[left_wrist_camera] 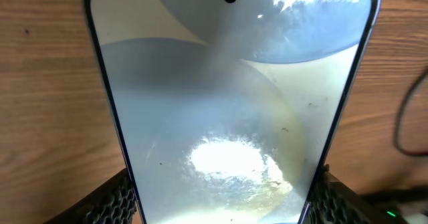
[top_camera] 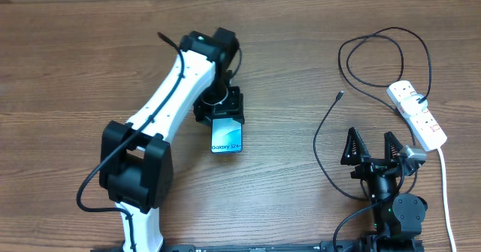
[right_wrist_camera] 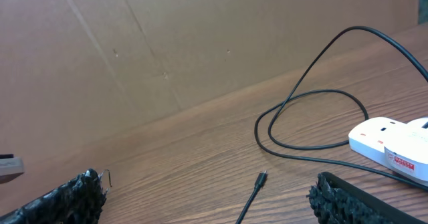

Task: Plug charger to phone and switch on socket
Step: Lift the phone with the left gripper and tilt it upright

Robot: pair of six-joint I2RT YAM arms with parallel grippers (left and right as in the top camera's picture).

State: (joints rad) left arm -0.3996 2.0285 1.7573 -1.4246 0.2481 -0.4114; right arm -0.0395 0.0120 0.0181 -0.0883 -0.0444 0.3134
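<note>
The phone point(top_camera: 227, 137) is held above the table with its lit screen up and "Galaxy S24+" at its near end. It fills the left wrist view point(left_wrist_camera: 227, 110). My left gripper point(top_camera: 220, 110) point(left_wrist_camera: 224, 200) has a finger against each long edge of the phone, shut on it. The charger is a thin black cable looping from the socket, its plug tip point(top_camera: 340, 95) point(right_wrist_camera: 262, 178) lying free on the table. The socket point(top_camera: 417, 114) point(right_wrist_camera: 393, 142) is a white power strip at the right. My right gripper point(top_camera: 370, 148) point(right_wrist_camera: 210, 197) is open and empty, short of the plug tip.
The thick white cord point(top_camera: 445, 184) runs from the socket toward the front right edge. The black cable loops point(top_camera: 383, 56) lie behind and left of the socket. A brown cardboard wall point(right_wrist_camera: 167, 43) stands behind the table.
</note>
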